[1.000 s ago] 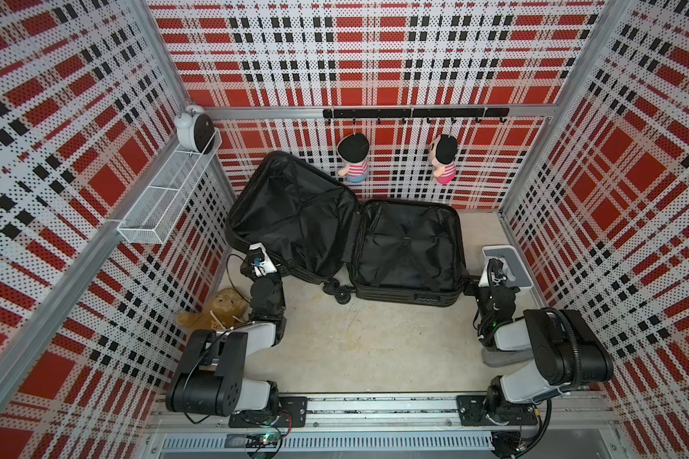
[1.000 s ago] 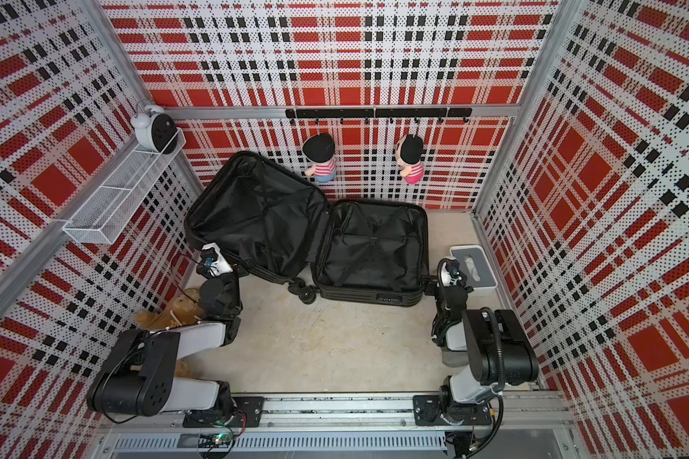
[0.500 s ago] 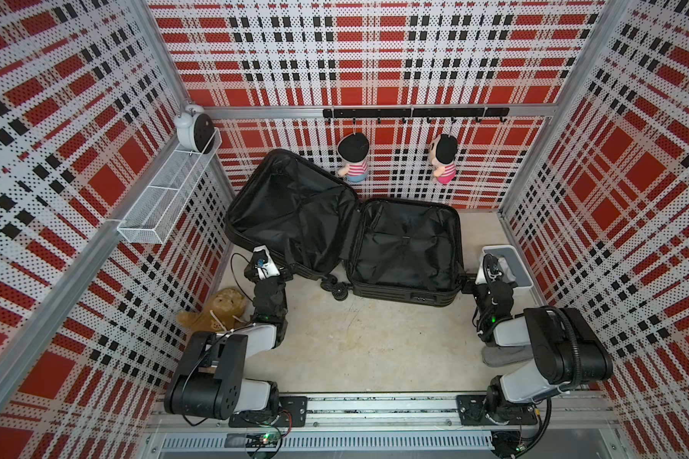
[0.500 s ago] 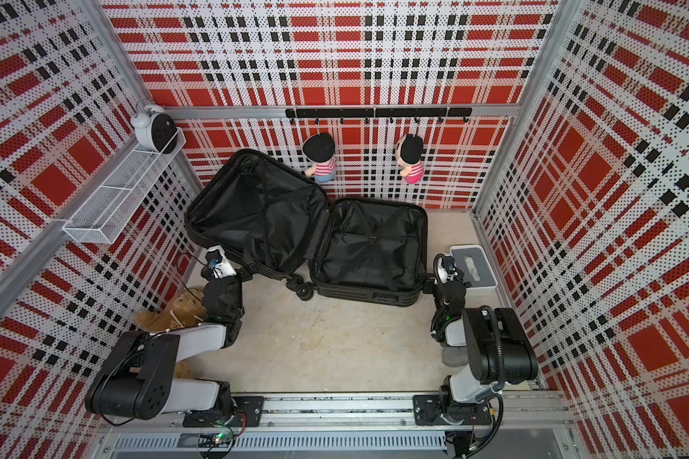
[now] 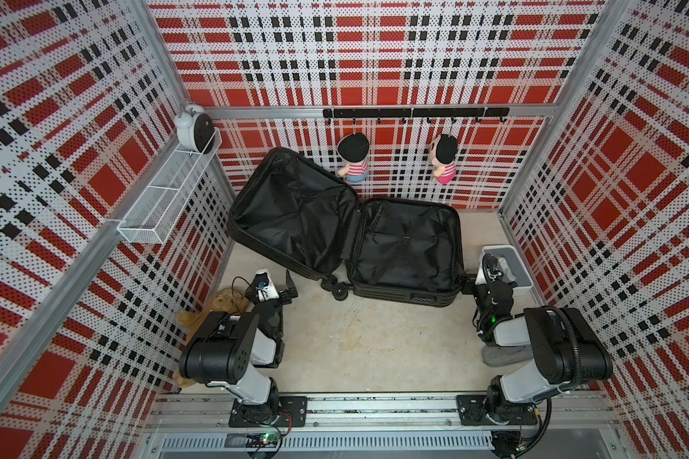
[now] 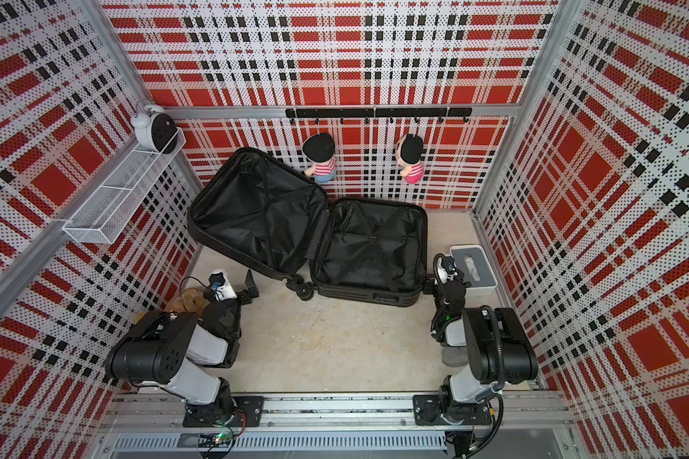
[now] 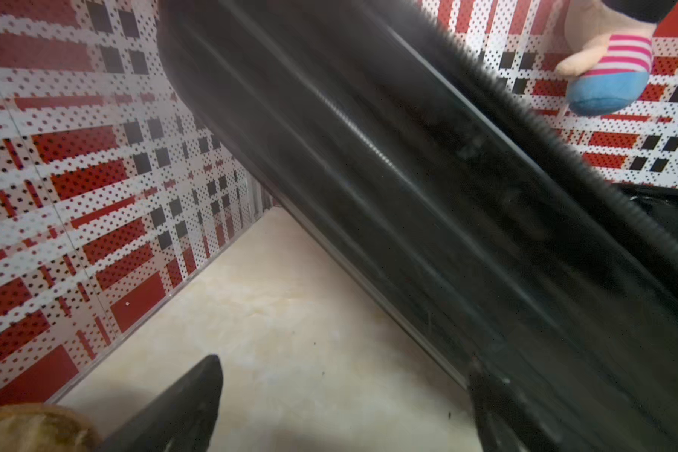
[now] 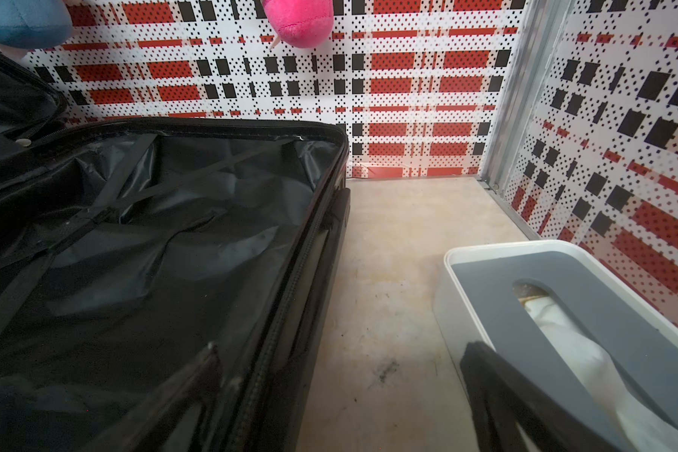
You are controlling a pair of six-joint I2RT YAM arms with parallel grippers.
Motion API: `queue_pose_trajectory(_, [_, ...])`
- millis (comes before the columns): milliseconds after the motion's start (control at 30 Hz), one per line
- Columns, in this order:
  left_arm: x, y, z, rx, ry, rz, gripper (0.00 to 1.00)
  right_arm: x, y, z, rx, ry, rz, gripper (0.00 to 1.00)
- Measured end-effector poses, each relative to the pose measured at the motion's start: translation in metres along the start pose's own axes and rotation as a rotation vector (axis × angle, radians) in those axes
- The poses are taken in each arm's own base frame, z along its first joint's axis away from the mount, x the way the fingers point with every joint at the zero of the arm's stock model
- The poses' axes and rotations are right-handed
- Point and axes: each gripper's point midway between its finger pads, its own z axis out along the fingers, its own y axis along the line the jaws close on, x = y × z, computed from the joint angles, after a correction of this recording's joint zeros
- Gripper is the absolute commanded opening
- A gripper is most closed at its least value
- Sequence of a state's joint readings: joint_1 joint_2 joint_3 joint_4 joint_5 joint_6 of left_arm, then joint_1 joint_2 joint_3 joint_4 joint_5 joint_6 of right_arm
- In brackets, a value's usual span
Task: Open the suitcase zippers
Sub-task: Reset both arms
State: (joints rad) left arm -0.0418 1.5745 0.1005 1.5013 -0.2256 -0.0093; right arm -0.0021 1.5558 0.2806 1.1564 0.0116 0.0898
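In both top views the left arm (image 5: pixel 231 349) (image 6: pixel 164 353) is folded low at 8 o'clock on the pale, stone-look worktop (image 5: pixel 374 337). Its jaws are spread wide and hold nothing. They point toward 12 o'clock, just beside the big black hard-shell suitcase (image 5: pixel 406 246) (image 6: pixel 368 242). The right arm (image 5: pixel 553 349) (image 6: pixel 494 349) is folded at 4 o'clock. Its jaws sit by the case's near corner, next to the white tissue box with a grey lid (image 5: pixel 524 280).

The suitcase lies wide open at 12 o'clock. Its two halves sit side by side from 9 to 3 o'clock. Each half is long from 12 to 6 o'clock, with small black wheels (image 5: pixel 339 289) at the 6 o'clock end. The 3 o'clock half lies flat. The 9 o'clock half tilts up toward 10 o'clock. Inside is crinkly black cloth.

In the left wrist view the case's outside (image 7: pixel 408 195) is hard and shiny with long ribs, and blurry. Two dark pointed fingertips (image 7: pixel 200 387) stand far apart. One is right by the shell, but I cannot tell if it touches.

In the right wrist view a thin black zip track (image 8: pixel 275 332) with tiny teeth runs along the flat half's rim. The jaws are spread, pinching nothing. One fingertip (image 8: pixel 482 364) is over the tissue box, and the other is a blur over the cloth.
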Motion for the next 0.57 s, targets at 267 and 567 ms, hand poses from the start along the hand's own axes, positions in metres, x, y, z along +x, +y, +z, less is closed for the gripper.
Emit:
queue_pose_trajectory(267, [-0.0134,-0.0088,0.0064,0.036,-0.045,0.005,0.98,0.0003,0.0001,0.0,0.0,0.001,-0.001,1.0])
queue_pose_trajectory(567, [-0.0133,-0.0096,0.0063,0.041,-0.044,0.006,0.98,0.0008,0.0022,0.0005,-0.005,0.005,-0.009,1.0])
